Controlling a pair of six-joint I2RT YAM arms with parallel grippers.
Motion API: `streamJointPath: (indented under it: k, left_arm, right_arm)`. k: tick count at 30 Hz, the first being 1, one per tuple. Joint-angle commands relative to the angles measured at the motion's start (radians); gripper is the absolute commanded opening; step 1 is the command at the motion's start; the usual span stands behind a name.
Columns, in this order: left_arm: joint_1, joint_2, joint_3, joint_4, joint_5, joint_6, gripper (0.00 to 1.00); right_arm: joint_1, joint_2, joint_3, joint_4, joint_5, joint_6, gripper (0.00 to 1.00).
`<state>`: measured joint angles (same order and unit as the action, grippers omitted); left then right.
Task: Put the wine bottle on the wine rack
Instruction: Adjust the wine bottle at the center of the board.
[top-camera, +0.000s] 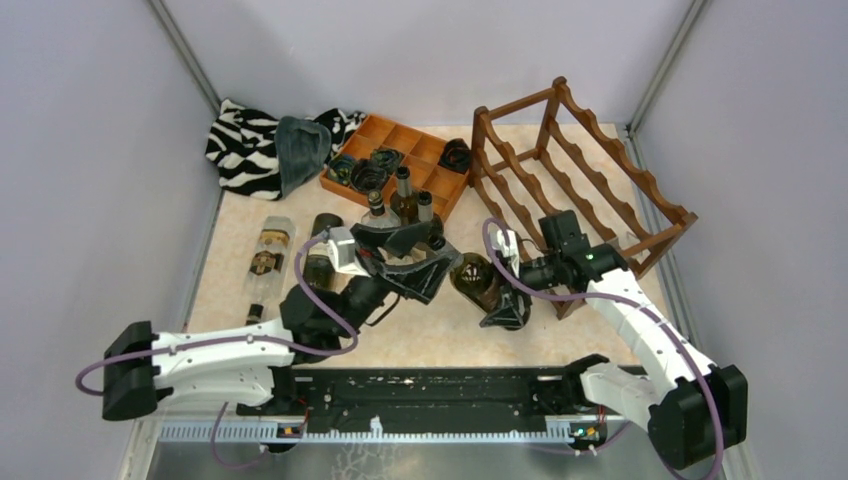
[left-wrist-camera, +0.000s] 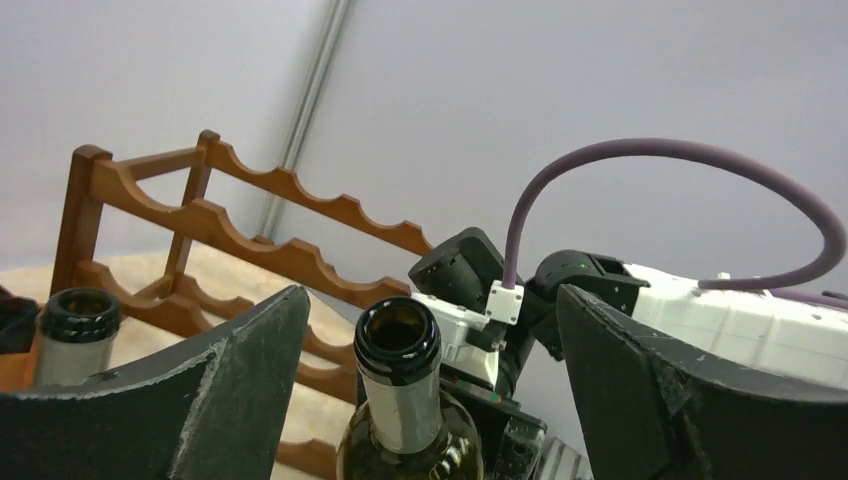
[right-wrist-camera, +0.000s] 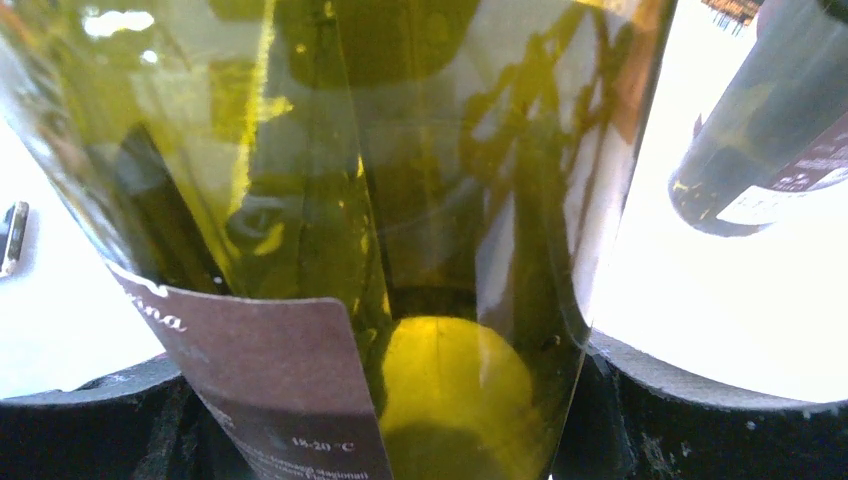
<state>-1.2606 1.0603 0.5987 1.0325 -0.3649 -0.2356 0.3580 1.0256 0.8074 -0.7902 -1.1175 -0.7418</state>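
The flat orange tray (top-camera: 405, 135) at the back of the desk (top-camera: 225, 240) holds several dark round pieces (top-camera: 368, 175) in its compartments; what they are I cannot tell. Three bottles (top-camera: 403, 182) stand upright just in front of it. Two more (top-camera: 268, 258) lie flat on the desk to the left. The wine rack (left-wrist-camera: 250, 238) stands at the back right.

The wine bottle (top-camera: 476, 280), green glass with a dark label, is near the middle of the desk, between the two arms. It is in front of the rack and apart from it. Its long axis is well tilted, mouth up to the left and base down to the right; whether the base rests on the desk I cannot tell.

The right hand (right-wrist-camera: 385, 400) pinches the bottle's body from both sides. The left hand (left-wrist-camera: 432, 300) is spread wide, with a finger on either side of the neck, neither one touching it.
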Motion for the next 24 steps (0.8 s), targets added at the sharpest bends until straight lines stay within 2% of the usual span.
streamJointPath:
  k: [1, 6, 11, 18, 24]
  left_arm:
    - [0.003, -0.113, -0.019, -0.243, 0.022, -0.097, 0.99]
    - [0.003, -0.27, -0.035, -0.538, 0.063, -0.118, 0.99]
    - [0.003, -0.405, 0.055, -0.853, 0.068, -0.106, 0.99]
    - [0.003, -0.435, 0.265, -1.198, 0.107, -0.02, 0.99]
    - [0.003, -0.477, 0.359, -1.377, 0.14, -0.007, 0.99]
  right_arm:
    - [0.007, -0.031, 0.072, -0.076, -0.032, -0.116, 0.0]
    - [0.014, -0.027, 0.067, -0.128, 0.041, -0.191, 0.0]
    - [0.045, -0.022, 0.055, -0.139, 0.102, -0.224, 0.0]
    - [0.141, -0.002, 0.045, -0.114, 0.274, -0.229, 0.0]
    - [0.25, 0.03, 0.066, -0.093, 0.492, -0.23, 0.0]
